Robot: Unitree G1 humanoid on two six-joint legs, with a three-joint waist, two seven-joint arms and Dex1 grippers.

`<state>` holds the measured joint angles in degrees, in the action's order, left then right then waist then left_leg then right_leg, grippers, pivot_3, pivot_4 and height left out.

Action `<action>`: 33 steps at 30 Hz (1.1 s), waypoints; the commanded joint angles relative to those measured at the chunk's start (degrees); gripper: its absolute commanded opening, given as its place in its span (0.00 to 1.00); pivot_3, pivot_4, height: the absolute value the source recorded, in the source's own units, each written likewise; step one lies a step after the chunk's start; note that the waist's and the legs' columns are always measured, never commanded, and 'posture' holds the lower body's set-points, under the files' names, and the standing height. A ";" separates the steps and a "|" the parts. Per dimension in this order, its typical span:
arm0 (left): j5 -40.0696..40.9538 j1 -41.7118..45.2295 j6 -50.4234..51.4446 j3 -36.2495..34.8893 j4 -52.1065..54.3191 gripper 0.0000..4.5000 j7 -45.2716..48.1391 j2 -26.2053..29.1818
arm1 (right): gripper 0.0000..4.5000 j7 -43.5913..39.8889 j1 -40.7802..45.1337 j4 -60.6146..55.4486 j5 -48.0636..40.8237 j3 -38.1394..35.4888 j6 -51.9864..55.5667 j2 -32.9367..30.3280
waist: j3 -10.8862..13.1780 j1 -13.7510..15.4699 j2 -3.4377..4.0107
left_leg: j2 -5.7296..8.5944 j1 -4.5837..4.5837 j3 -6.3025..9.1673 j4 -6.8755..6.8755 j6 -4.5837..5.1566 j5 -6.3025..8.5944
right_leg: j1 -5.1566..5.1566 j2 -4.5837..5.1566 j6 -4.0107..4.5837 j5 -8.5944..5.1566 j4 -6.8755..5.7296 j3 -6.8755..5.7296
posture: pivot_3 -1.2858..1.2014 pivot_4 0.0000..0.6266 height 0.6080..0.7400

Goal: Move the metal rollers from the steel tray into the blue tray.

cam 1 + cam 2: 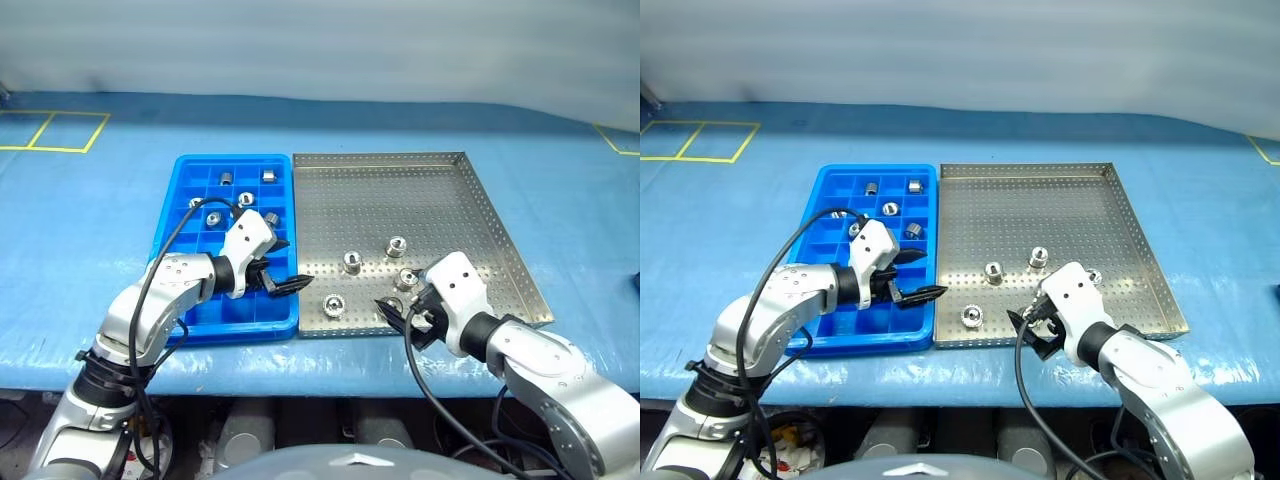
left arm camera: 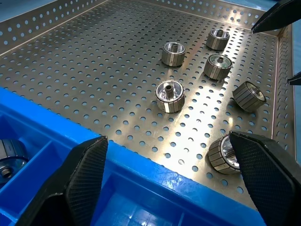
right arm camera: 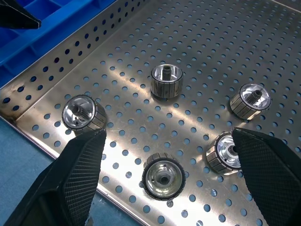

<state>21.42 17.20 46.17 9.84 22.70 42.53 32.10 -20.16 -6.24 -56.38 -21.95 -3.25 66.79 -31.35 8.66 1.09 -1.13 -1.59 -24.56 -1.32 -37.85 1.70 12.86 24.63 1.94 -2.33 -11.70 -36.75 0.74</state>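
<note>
Blue sheeting covers the bench, and on it the steel tray (image 1: 500, 230) lies with the blue tray (image 1: 190, 175) touching its left rim. Several metal rollers (image 3: 166, 80) remain on the steel tray's perforated floor, bunched near its front edge; a few more already sit in compartments toward the blue tray's far end. The left gripper (image 1: 278, 280) hangs over the blue tray's front right corner, beside the steel tray's left rim, fingers spread wide and holding nothing. The right gripper (image 1: 408, 315) hovers at the steel tray's front edge, also wide open and empty, just above the nearest rollers. The main risk, as I judge it, is the crowding there: closing on one roller could nudge a neighbour, and at least one lies on its side, so it may roll off across the floor. A roller caught off-centre could slip out during the carry over the steel tray's rim. Both arms converging near that rim could also knock together.
</note>
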 commanded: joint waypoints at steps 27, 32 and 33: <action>-0.21 1.63 -0.67 0.43 0.88 1.00 -0.32 0.17 | 1.00 2.94 0.16 -0.33 0.79 1.70 1.00 -1.29 | 0.00 -0.01 0.00 | 0.00 0.00 0.00 -0.03 0.00 0.00 | -0.01 -0.01 0.00 0.00 -0.02 0.01 | 0.54 0.24 1.00; -0.39 3.05 -1.01 0.71 0.21 1.00 0.27 0.10 | 1.00 2.83 0.11 -0.39 0.74 1.77 0.87 -1.53 | 0.00 0.01 0.00 | 0.01 0.00 0.00 -0.04 0.00 0.00 | -0.02 -0.01 0.00 0.00 -0.03 0.00 | 0.54 0.24 1.00; -0.41 3.66 -1.05 0.91 -0.07 1.00 0.49 -0.02 | 1.00 2.85 0.12 -0.42 0.75 1.81 0.87 -1.53 | 0.00 0.01 0.00 | 0.01 0.00 0.00 -0.04 0.00 0.00 | -0.02 -0.02 0.00 0.00 -0.03 0.01 | 0.54 0.24 1.00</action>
<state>20.92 19.30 46.00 10.67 22.41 42.60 31.93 -17.33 -6.23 -56.18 -21.30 -1.18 68.09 -32.24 8.66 1.10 -1.13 -1.58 -24.56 -1.32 -37.89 1.70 12.86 24.61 1.92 -2.33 -11.69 -36.78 0.74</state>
